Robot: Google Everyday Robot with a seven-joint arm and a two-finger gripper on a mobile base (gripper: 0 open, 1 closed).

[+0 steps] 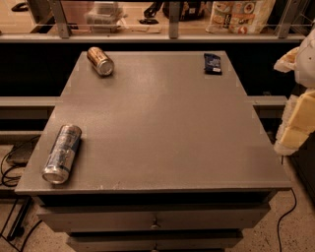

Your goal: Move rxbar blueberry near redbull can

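The rxbar blueberry (pixel 212 63), a small flat dark navy bar, lies at the far right corner of the grey table (pixel 162 128). The redbull can (pixel 62 153), silver with blue panels, lies on its side near the front left corner, its top facing the front edge. My gripper (pixel 297 123) shows as white and pale yellow parts at the right edge of the view, beside the table's right side. It is off the tabletop, well in front of and to the right of the bar, and far from the can. It holds nothing that I can see.
A shorter brown can (pixel 100 61) lies on its side at the far left corner. A drawer front (pixel 155 219) sits under the tabletop. A rail and a shelf with bags (pixel 241 15) run behind the table. Cables (pixel 12 167) lie on the floor at left.
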